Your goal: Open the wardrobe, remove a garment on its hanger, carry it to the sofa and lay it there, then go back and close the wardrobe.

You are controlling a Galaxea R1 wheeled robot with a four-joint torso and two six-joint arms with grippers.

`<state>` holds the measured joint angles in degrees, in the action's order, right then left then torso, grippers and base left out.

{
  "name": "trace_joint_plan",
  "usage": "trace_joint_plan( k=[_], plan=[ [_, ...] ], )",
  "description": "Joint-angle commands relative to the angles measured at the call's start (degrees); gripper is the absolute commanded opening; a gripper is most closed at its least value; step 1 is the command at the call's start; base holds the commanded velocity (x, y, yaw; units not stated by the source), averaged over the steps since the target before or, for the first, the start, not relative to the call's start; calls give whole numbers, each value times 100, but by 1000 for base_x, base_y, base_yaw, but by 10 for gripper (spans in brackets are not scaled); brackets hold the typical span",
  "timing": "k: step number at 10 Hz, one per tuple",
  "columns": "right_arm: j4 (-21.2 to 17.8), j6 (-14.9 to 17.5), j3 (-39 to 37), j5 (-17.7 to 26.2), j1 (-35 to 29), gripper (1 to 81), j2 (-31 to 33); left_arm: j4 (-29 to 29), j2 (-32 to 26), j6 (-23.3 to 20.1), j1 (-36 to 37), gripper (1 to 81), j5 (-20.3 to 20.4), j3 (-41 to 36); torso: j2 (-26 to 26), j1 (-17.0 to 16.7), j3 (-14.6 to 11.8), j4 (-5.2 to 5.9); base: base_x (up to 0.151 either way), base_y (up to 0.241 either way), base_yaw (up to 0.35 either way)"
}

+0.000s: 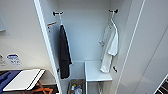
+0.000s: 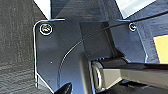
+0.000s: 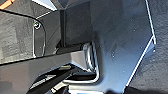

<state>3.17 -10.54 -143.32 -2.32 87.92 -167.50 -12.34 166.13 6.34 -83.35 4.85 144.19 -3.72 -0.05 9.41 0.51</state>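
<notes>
Head view looks into the wardrobe [image 1: 85,32], whose doors already stand open: the left door [image 1: 22,37] swings out flat toward the camera's left, the right door [image 1: 147,50] angles away on the other side. Inside the wardrobe, high on its right wall, a black hook [image 1: 113,11] carries the hanger [image 1: 112,21], and the shirt [image 1: 109,47] drapes from it, sleeves drooping, its hem reaching just above a white shelf [image 1: 96,71] in the wardrobe's lower right. Hanging it that high keeps the thin fabric free of the shelf and easy to lift off by the hanger. On the wardrobe's left wall a second hook [image 1: 57,13] holds a long black garment [image 1: 64,53], well apart from the shirt, so the two should not snag. Low in the wardrobe, beside the shelf, sits a bin [image 1: 75,88] with small items I cannot identify. Outside the wardrobe, near its left door, a white board [image 1: 23,79] rests on orange legs [image 1: 41,88].

Wrist views show the robot's own dark plates over grey carpet [image 2: 15,37]; I cannot tell whether either gripper is spread or pressed together. By my judgement the opening step is done and the shirt is not yet taken.
</notes>
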Motion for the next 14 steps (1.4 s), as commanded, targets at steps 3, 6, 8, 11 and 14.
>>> trace_joint_plan(
  k=[3,6,8,11,14],
  plan=[
    [-36,0,104,293,-226,811,-5,864,-106,982,1253,811,129,-31,-2,5,0,0,0,0,0],
    [-44,0,104,284,-244,811,-32,1032,-89,1957,2036,811,244,-22,0,5,0,0,0,0,0],
    [-44,0,104,285,-270,811,-32,1023,26,2670,2352,811,323,39,0,5,0,0,0,0,0],
    [-44,-9,95,293,-287,811,-32,1032,297,3074,2564,811,585,161,0,6,2,0,0,0,0],
    [-44,-9,104,293,-305,811,-14,1409,1000,3374,2582,811,903,1311,2,8,2,0,0,0,0]
  ],
)
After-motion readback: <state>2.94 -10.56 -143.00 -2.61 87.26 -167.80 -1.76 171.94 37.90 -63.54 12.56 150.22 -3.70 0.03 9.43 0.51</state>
